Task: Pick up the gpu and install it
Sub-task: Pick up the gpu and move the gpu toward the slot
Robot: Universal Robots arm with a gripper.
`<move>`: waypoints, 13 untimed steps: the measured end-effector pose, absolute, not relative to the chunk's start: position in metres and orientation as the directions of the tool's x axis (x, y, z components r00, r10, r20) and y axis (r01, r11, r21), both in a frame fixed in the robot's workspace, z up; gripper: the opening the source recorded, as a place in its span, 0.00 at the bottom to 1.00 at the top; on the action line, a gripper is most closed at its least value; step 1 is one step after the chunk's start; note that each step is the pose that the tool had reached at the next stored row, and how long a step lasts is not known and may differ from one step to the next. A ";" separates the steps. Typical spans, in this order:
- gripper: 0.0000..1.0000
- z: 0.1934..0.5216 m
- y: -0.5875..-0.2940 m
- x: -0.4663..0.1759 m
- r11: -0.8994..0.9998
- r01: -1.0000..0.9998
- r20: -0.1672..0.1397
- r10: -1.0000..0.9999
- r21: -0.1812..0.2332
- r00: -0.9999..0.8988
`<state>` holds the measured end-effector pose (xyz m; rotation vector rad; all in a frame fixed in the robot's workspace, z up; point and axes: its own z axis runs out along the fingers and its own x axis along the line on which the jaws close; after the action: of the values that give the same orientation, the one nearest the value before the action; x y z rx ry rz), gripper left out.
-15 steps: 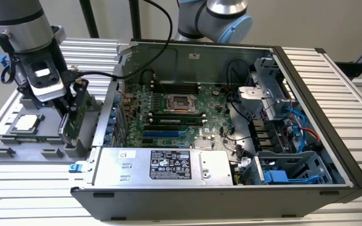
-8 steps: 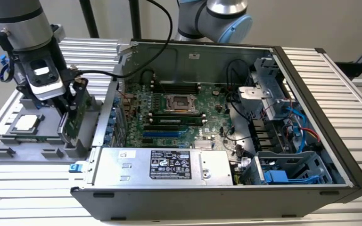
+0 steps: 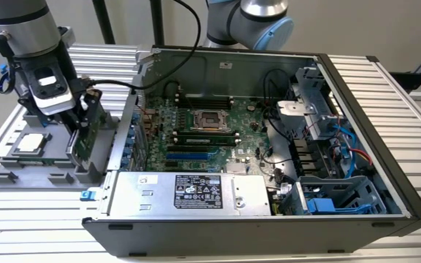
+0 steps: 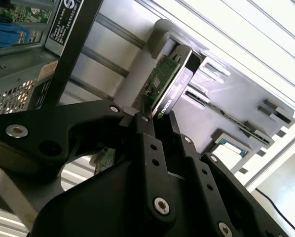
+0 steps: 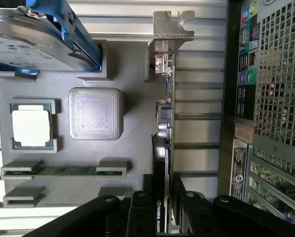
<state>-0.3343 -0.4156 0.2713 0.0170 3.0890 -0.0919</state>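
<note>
We read nothing with certainty: the white label [image 3: 199, 193] on the power supply [image 3: 141, 189] carries tiny print, and the gpu [image 4: 174, 89] edge bears a logo.

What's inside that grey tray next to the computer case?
The grey tray holds a processor, a memory stick, a hard drive and the gpu on edge, clamped by the gripper. Its bottom edge is hidden.

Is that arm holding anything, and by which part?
The gpu: the fingers are shut on the card's edge near the middle of its length, while the card stands in the gray holder.
</note>
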 end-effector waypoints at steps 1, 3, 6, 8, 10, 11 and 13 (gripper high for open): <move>0.00 0.272 -0.416 -0.334 0.998 0.012 -0.051 0.009 -0.059 -0.999; 0.00 0.273 -0.416 -0.334 0.998 0.012 -0.051 0.009 -0.059 -0.999; 0.00 0.276 -0.416 -0.334 0.998 0.012 -0.051 0.009 -0.059 -0.999; 0.00 0.278 -0.416 -0.334 0.998 0.012 -0.051 0.009 -0.059 -0.999; 0.00 0.280 -0.416 -0.334 0.998 0.012 -0.051 0.009 -0.059 -0.999; 0.00 0.281 -0.416 -0.334 0.998 0.012 -0.051 0.009 -0.059 -0.999; 0.00 0.283 -0.416 -0.334 0.998 0.012 -0.051 0.009 -0.059 -0.999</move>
<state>-0.3343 -0.4156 0.2828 0.0169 3.0890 -0.0923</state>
